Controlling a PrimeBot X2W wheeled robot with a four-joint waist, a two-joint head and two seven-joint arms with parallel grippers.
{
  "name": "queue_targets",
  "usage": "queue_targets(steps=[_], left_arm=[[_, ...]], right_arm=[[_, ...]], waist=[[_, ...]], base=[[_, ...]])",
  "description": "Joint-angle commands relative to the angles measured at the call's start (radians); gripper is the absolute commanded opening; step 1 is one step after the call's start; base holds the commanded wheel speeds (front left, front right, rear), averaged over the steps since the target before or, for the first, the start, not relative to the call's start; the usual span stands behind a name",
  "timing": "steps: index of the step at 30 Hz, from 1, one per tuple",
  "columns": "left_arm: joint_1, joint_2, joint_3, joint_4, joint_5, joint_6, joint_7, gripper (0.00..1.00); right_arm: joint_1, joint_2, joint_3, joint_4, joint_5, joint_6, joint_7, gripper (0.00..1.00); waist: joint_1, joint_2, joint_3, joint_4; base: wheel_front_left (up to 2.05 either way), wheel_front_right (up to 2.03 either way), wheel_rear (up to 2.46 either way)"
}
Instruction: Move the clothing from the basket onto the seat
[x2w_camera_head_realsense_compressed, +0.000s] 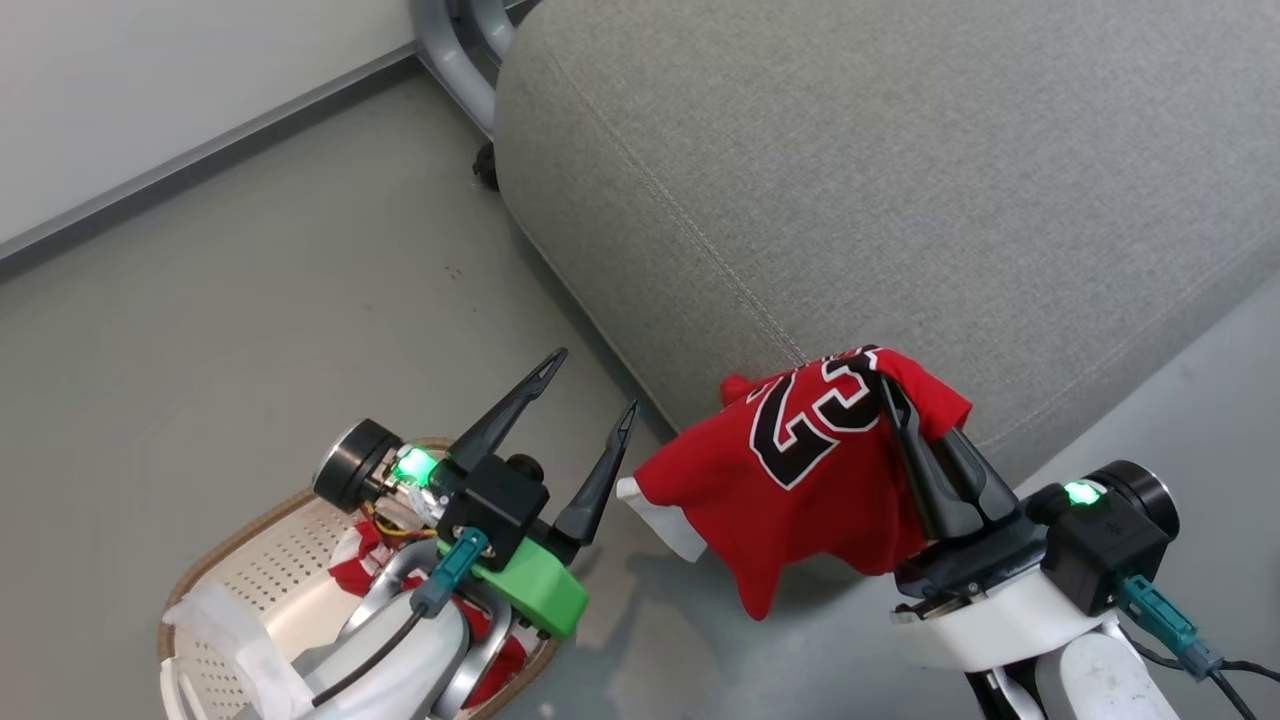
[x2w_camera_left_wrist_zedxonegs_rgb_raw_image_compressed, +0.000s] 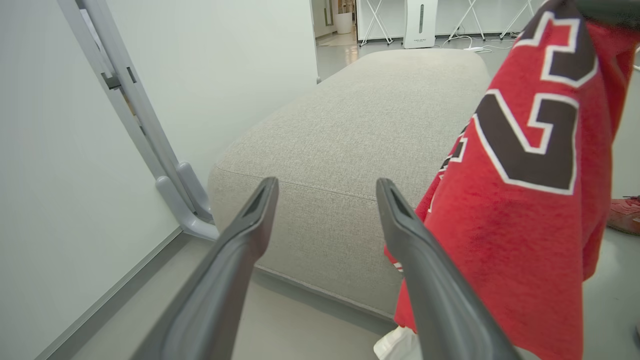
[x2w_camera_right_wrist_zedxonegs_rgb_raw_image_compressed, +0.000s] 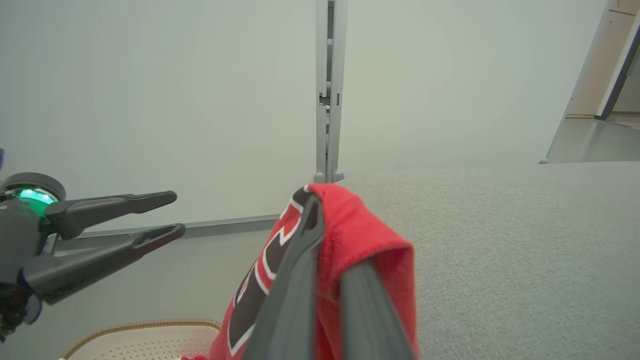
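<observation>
The red jersey (x2w_camera_head_realsense_compressed: 800, 470) with a black-and-white "23" hangs in the air at the front edge of the grey seat (x2w_camera_head_realsense_compressed: 900, 150). My right gripper (x2w_camera_head_realsense_compressed: 890, 392) is shut on its upper fold. In the right wrist view the jersey (x2w_camera_right_wrist_zedxonegs_rgb_raw_image_compressed: 360, 235) drapes over my right gripper (x2w_camera_right_wrist_zedxonegs_rgb_raw_image_compressed: 325, 220). My left gripper (x2w_camera_head_realsense_compressed: 596, 380) stands open with nothing in it, above the cream basket (x2w_camera_head_realsense_compressed: 230, 560) on the floor at lower left. More red and white clothing (x2w_camera_head_realsense_compressed: 352, 572) lies in the basket, partly hidden by my left arm. The left wrist view looks past my left gripper (x2w_camera_left_wrist_zedxonegs_rgb_raw_image_compressed: 326, 186) at the seat (x2w_camera_left_wrist_zedxonegs_rgb_raw_image_compressed: 350, 130) and jersey (x2w_camera_left_wrist_zedxonegs_rgb_raw_image_compressed: 525, 200).
A grey metal frame (x2w_camera_head_realsense_compressed: 455, 50) stands against the white wall by the seat's far corner, with a dark caster (x2w_camera_head_realsense_compressed: 486, 165) below it. Grey floor (x2w_camera_head_realsense_compressed: 250, 330) lies between wall, basket and seat. A red shoe (x2w_camera_left_wrist_zedxonegs_rgb_raw_image_compressed: 625, 215) shows at the left wrist view's right edge.
</observation>
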Motion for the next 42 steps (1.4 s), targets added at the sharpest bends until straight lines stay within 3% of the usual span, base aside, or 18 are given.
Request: queue_targets(steps=[1,9,13,22,28,30,42], left_arm=[[-0.022,-0.002,-0.004,0.0,0.015,-0.004,0.002,1.0],[-0.073,-0.007,-0.031,-0.022,0.033,-0.023,0.031,1.0],[-0.107,0.001,-0.039,-0.045,0.047,-0.034,0.051,1.0],[-0.173,0.024,-0.034,-0.103,0.069,-0.043,0.078,1.0],[-0.21,0.023,-0.029,-0.132,0.076,-0.044,0.084,1.0],[-0.22,0.018,-0.032,-0.135,0.077,-0.045,0.084,1.0],[-0.201,0.002,-0.039,-0.112,0.037,-0.06,0.066,1.0]], right_arm=[[0.008,0.004,-0.005,-0.01,-0.001,-0.001,-0.005,0.0],[-0.15,-0.06,-0.082,-0.088,0.035,-0.001,-0.005,0.0],[-0.305,-0.145,-0.15,-0.088,0.055,-0.001,-0.005,0.0],[-0.694,-0.387,-0.289,0.068,0.171,-0.001,-0.005,0.0],[-0.802,-0.499,-0.314,0.199,0.187,-0.001,-0.004,0.0],[-0.786,-0.504,-0.313,0.24,0.176,-0.001,-0.004,0.0],[-0.528,-0.324,-0.465,0.509,0.189,-0.001,-0.004,0.0]], waist=[[-0.0001,0.0107,0.039,-0.04],[-0.0001,0.0107,0.119,-0.007],[-0.0001,0.0107,0.193,0.042],[-0.0001,0.0107,0.368,0.146],[-0.0001,0.0107,0.453,0.189],[-0.0001,0.0107,0.47,0.197],[-0.0001,0.0107,0.462,0.202]], base=[[0.0,0.0,0.0],[0.0,0.0,0.0],[0.0,0.0,0.0],[0.0,0.0,0.0],[0.0,0.0,0.0],[0.0,0.0,0.0],[0.0,0.0,0.0]])
